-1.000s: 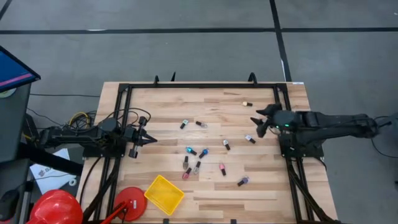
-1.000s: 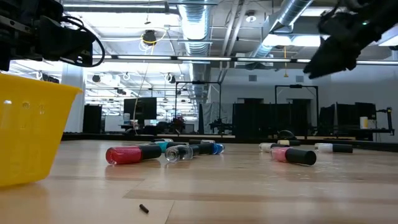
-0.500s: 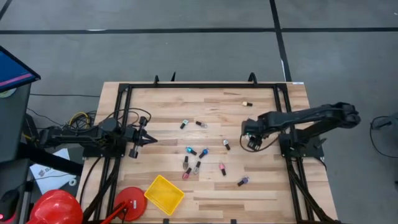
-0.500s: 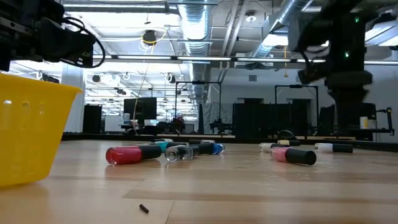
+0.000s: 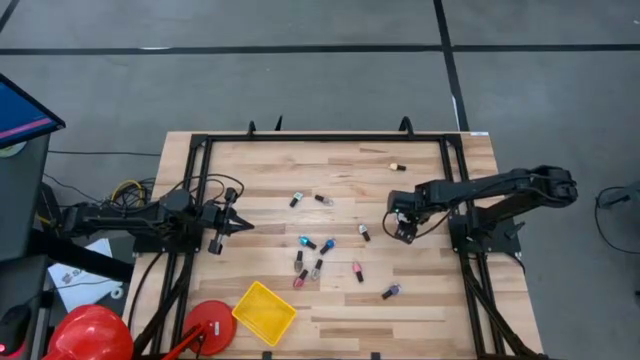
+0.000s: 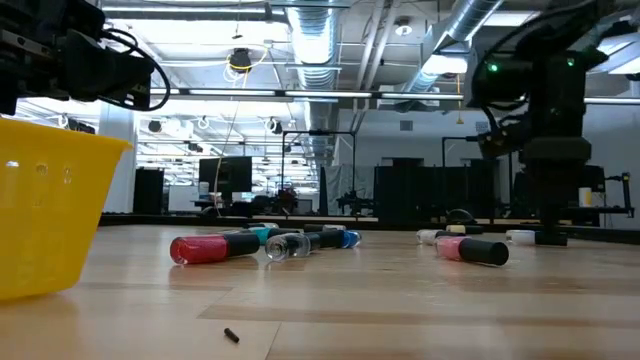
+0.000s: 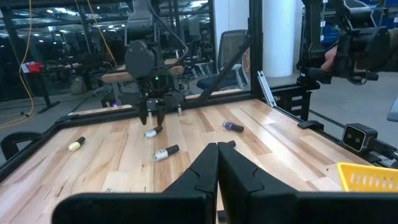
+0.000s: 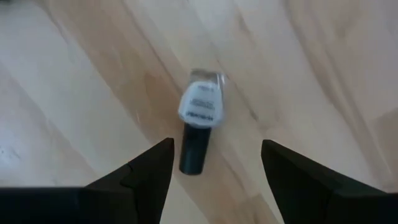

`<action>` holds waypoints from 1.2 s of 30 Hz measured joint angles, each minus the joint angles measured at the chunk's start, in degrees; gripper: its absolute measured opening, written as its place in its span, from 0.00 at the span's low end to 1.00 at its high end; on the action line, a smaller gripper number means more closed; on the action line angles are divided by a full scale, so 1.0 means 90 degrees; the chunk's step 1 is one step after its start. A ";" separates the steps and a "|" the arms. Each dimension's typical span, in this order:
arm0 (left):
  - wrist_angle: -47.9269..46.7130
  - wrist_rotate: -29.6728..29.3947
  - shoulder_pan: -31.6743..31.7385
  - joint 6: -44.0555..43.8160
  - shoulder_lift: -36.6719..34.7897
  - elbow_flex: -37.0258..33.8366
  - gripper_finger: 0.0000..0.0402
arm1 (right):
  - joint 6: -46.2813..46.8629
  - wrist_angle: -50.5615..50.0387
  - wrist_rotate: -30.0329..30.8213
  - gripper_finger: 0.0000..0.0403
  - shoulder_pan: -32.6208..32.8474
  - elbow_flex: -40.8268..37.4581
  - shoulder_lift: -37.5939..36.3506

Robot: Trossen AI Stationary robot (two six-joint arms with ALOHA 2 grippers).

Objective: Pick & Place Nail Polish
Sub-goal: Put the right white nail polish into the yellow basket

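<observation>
Right end effector point(image 5: 402, 228) was pointed down over the right side of the worktop point(image 5: 420, 300), fingers point(image 8: 146, 171) spread wide, holding nothing. Directly under it lay one nail polish bottle point(image 8: 199, 129) on its side: pale/clear body with a white label, dark cap, sitting between the two fingers but apart from both. In the left wrist view the same bottle point(image 7: 153, 131) lay just below that end effector point(image 7: 152, 112).

Remaining nail polish was scattered flat across the middle of the worktop: a blue one point(image 5: 307, 242), a pink one point(image 5: 357, 271), a purple one point(image 5: 391, 291) nearer the front, a yellowish one point(image 5: 398, 167) far right. Low view showed a red bottle point(image 6: 210, 247) with a dark cap lying beside a clear one point(image 6: 290, 245).

Left end effector point(image 5: 238, 224) waited at the left edge, fingers closed together, empty. Yellow bin point(image 5: 264, 312) sat at the near left.
</observation>
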 joint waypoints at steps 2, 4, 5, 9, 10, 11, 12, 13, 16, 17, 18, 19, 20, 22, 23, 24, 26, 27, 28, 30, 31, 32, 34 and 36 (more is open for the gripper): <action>0.0005 0.0000 0.0001 0.0002 0.0000 0.0000 0.00 | 0.0000 0.0282 -0.0112 0.58 0.0000 -0.0144 0.0061; 0.0018 0.0000 0.0002 0.0002 0.0017 0.0000 0.00 | 0.0000 0.0532 -0.0191 0.58 0.0000 -0.0245 0.0174; 0.0010 0.0000 0.0000 0.0000 0.0022 0.0000 0.00 | 0.0002 0.0623 -0.0197 0.58 0.0013 -0.0310 0.0224; 0.0061 0.0000 0.0001 0.0002 0.0071 -0.0002 0.00 | 0.0018 0.0697 -0.0203 0.57 0.0012 -0.0379 0.0401; 0.0072 0.0000 0.0001 0.0002 0.0075 -0.0001 0.00 | 0.0017 0.0678 -0.0209 0.55 0.0015 -0.0371 0.0444; 0.0077 0.0000 0.0002 0.0002 0.0075 0.0000 0.00 | 0.0015 0.0676 -0.0222 0.52 0.0015 -0.0374 0.0464; 0.0093 -0.0002 0.0001 0.0001 0.0075 -0.0001 0.00 | 0.0017 0.0683 -0.0226 0.48 0.0017 -0.0370 0.0484; 0.0102 0.0000 0.0002 0.0002 0.0075 -0.0001 0.00 | 0.0021 0.0690 -0.0240 0.44 0.0019 -0.0364 0.0498; 0.0106 0.0000 0.0000 0.0002 0.0075 -0.0001 0.00 | 0.0066 0.0730 -0.0248 0.27 0.0012 -0.0369 0.0503; 0.0108 0.0000 0.0002 0.0002 0.0075 0.0000 0.00 | 0.0090 0.0742 -0.0250 0.21 0.0012 -0.0369 0.0498; 0.0110 0.0000 0.0000 0.0000 0.0075 0.0000 0.00 | 0.0164 0.0747 -0.0244 0.16 0.0021 -0.0371 0.0483; 0.0112 0.0000 0.0002 0.0002 0.0075 0.0000 0.00 | 0.0244 0.0750 -0.0228 0.11 0.0022 -0.0380 0.0464; 0.0113 0.0000 0.0002 0.0002 0.0075 -0.0002 0.00 | 0.0351 0.0754 -0.0221 0.10 0.0024 -0.0377 0.0461; 0.0115 0.0000 0.0002 0.0002 0.0075 -0.0001 0.00 | 0.0532 0.0746 -0.0213 0.11 0.0048 -0.0336 0.0473; 0.0116 0.0000 0.0001 0.0001 0.0075 -0.0001 0.00 | 0.0593 0.0739 -0.0180 0.11 0.0095 -0.0289 0.0481; 0.0115 0.0000 0.0000 0.0002 0.0075 0.0000 0.00 | 0.0624 0.0729 -0.0129 0.11 0.0159 -0.0239 0.0483; 0.0117 0.0000 0.0000 0.0002 0.0075 -0.0002 0.00 | 0.0651 0.0649 0.0039 0.11 0.0331 -0.0082 0.0520; 0.0120 -0.0001 0.0001 0.0002 0.0075 -0.0001 0.00 | 0.0679 0.0707 0.0174 0.11 0.0424 0.0005 0.0532; 0.0120 0.0000 0.0000 0.0002 0.0075 0.0000 0.00 | 0.0702 0.0724 0.0286 0.11 0.0511 0.0190 0.0531; 0.0134 -0.0001 0.0001 0.0002 0.0075 0.0000 0.00 | 0.0733 0.0769 0.0515 0.11 0.0702 0.0521 0.0491; 0.0151 -0.0001 0.0001 0.0002 0.0075 0.0000 0.00 | 0.0733 0.0723 0.0594 0.11 0.0794 0.0659 0.0506; 0.0156 0.0000 0.0002 0.0002 0.0075 -0.0002 0.00 | 0.0708 0.0679 0.0692 0.11 0.0885 0.0813 0.0517; 0.0156 -0.0001 0.0001 0.0002 0.0075 -0.0001 0.00 | 0.0629 0.0879 0.0856 0.11 0.1056 0.1193 0.0544; 0.0159 0.0000 0.0002 0.0002 0.0075 -0.0001 0.00 | 0.0495 0.1102 0.0916 0.11 0.1214 0.1520 0.0567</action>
